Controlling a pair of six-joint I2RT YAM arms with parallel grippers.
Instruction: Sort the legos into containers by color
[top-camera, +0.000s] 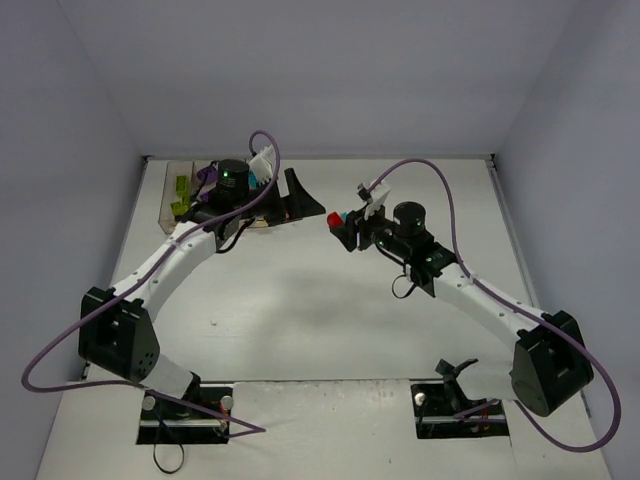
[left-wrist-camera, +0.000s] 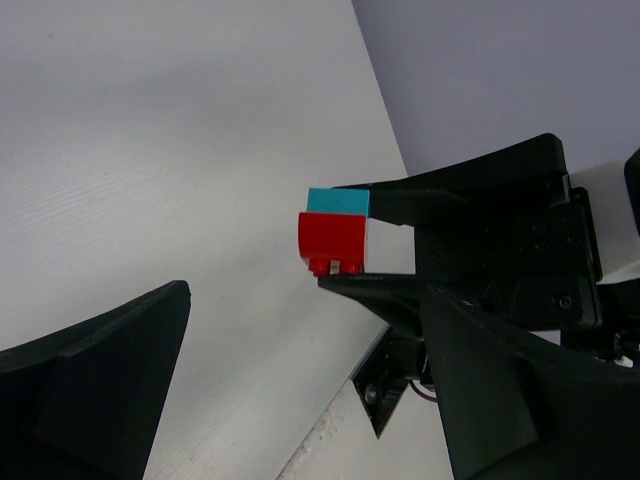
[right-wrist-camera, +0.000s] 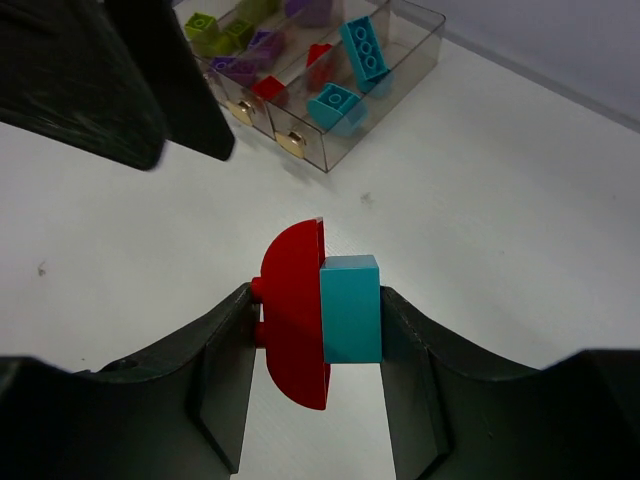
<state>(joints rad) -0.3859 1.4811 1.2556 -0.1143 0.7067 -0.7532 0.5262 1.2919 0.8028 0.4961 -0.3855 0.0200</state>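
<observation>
From above and behind the arm bases (top-camera: 185, 405) we look down on the whole tabletop (top-camera: 300, 310) from afar, its near edge at the bottom. Our left wrist camera faces, close up, the right gripper (left-wrist-camera: 345, 240) and its red-and-teal brick (left-wrist-camera: 333, 242), while our right wrist camera looks down very closely on that same brick, toward the containers (right-wrist-camera: 400, 90) at the tabletop's far left corner. All three views share the brick; the overhead and right wrist views also share the containers.

Right end effector (right-wrist-camera: 318, 310) pinches a red-and-teal lego (right-wrist-camera: 295, 340); left end effector (top-camera: 292, 198) gapes wide, apparently facing it.
</observation>
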